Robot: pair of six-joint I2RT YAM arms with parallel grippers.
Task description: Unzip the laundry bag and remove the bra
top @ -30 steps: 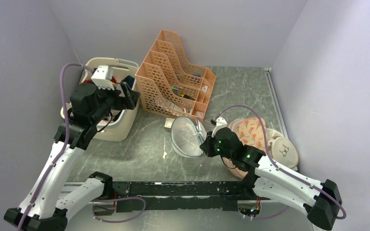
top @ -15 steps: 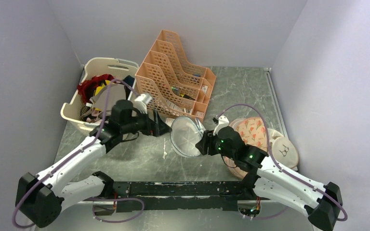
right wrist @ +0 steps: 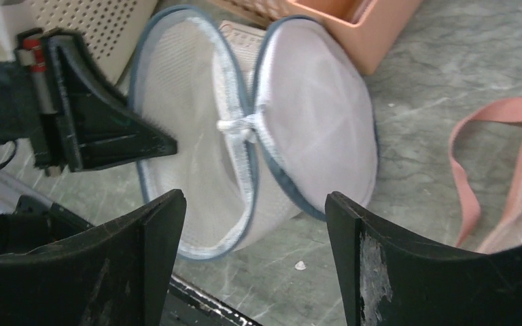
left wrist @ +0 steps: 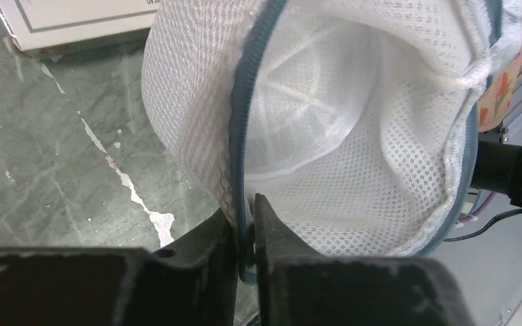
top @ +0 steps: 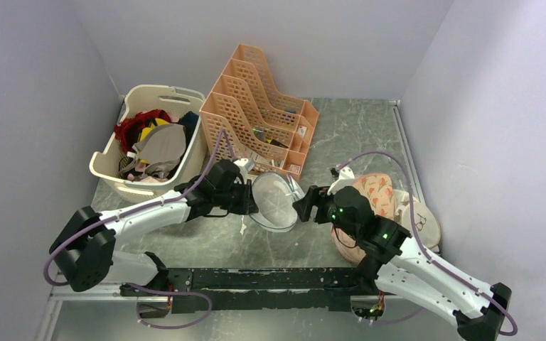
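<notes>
The laundry bag (top: 274, 201), a whitish mesh drum with a blue-grey zip edge, lies on its side mid-table with its mouth open. My left gripper (top: 251, 202) is shut on the bag's rim (left wrist: 239, 170); the zip edge runs between the left gripper's (left wrist: 246, 212) jaws. Only white mesh (left wrist: 326, 115) shows inside the bag. My right gripper (top: 303, 207) stands open just right of the bag (right wrist: 245, 136), the right gripper's (right wrist: 255, 204) jaws wide and holding nothing. A pale beige bra (top: 162, 145) lies on top of the clothes in the cream basket (top: 108, 169).
An orange file rack (top: 256, 114) stands behind the bag. A peach printed pad (top: 371, 193) and a white disc (top: 422, 224) lie under my right arm. A pink strap (right wrist: 467, 170) trails on the table right of the bag.
My left arm swung from above the basket down to the bag and shut on its rim. My right gripper opened, let go of the bag and drew back slightly.
</notes>
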